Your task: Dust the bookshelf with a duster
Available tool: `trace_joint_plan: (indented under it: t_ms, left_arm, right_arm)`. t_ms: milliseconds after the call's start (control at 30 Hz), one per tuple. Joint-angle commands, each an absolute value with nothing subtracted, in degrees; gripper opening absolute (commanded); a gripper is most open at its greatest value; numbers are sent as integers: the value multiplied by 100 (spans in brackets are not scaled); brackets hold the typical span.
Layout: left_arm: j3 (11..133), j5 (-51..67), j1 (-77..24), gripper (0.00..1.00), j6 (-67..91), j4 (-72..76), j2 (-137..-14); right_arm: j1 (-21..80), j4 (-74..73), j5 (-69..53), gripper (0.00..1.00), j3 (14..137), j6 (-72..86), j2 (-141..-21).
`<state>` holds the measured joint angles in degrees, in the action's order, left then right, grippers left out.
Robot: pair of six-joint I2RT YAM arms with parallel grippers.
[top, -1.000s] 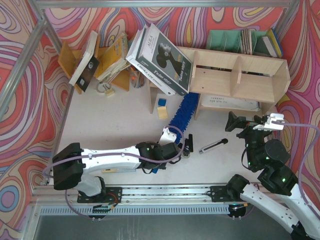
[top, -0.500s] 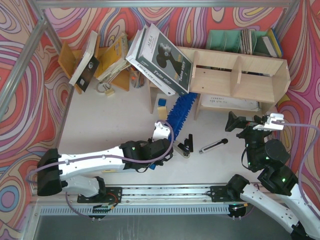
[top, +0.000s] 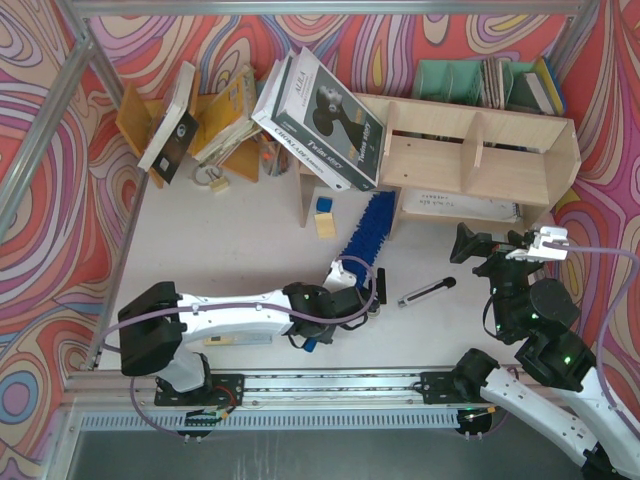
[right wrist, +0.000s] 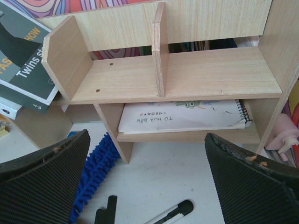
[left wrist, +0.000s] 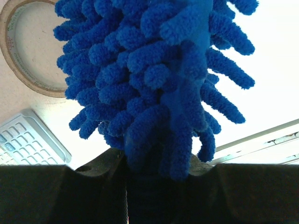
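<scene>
Left gripper [left wrist: 156,189] pinched tight on the fluffy blue chenille-noodle duster [left wrist: 154,70] poking out ahead. Right gripper's [right wrist: 149,179] ribbed black pads [right wrist: 44,186] spread wide, smooth plywood bookshelf [right wrist: 187,74] straight ahead.

Robot lab cell, metal frame [top: 300,7], swirl-patterned walls [top: 60,260], white table [top: 240,250]

- The left gripper [top: 346,266] has drawn back toward the near edge after its forward reach half a second earlier.
- The duster [top: 368,225], clamped in it, has shifted back and slightly right.
</scene>
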<state>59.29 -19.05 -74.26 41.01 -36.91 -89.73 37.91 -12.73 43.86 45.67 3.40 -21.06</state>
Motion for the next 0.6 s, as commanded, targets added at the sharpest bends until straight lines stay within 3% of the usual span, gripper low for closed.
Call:
trace_joint_plan:
  t_ms: [0,233,567]
  left_arm:
    - [6160,-1987,-7495,0,4015,-3690,-8837]
    - [5879,-2860,-7485,0,4371,-4023,-8046]
    - [5405,-3058,-7219,0,4557,-4517,-7427]
  right_arm:
    - [3814,-1192,4412,99,4536,296,-2092]
    - [3819,-1197,4412,99,4537,300,-2054]
    - [3814,-1219,4403,99,4536,297,-2048]
